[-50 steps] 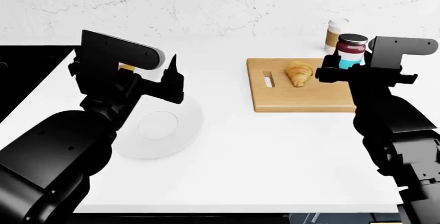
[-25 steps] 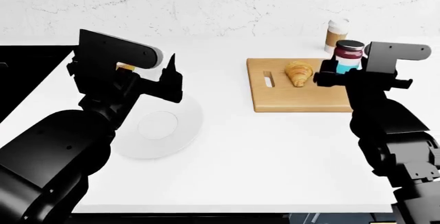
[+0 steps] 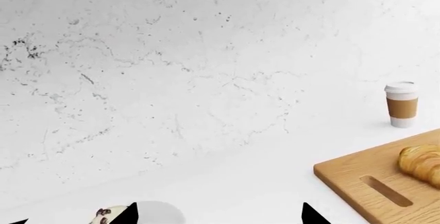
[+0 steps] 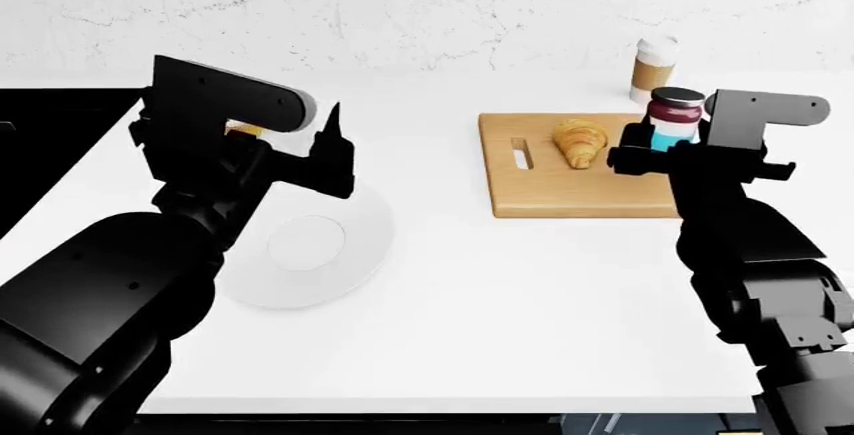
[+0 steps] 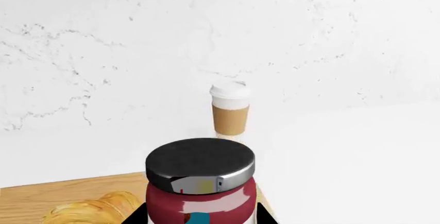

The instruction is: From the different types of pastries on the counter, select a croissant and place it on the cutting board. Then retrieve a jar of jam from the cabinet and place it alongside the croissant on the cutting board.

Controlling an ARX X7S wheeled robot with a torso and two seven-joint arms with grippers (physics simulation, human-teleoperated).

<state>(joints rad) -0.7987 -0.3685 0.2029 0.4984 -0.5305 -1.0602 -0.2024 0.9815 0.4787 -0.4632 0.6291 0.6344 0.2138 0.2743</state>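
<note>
Setting jam beside croissant: last step in hand.

Right gripper (image 4: 638, 158) clamped on jar of jam (image 4: 674, 118), over cutting board (image 4: 561, 195); croissant (image 4: 579, 142) just beside. Next: lower, release upright. Left gripper (image 4: 334, 160) idle, grip unclear. Beyond, coffee cup (image 4: 650, 68).

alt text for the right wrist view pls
A maroon jam jar with a dark lid fills the foreground, over the light-brown wooden cutting board beside a golden-brown croissant. A white-lidded brown paper coffee cup stands behind on the white counter.
</note>
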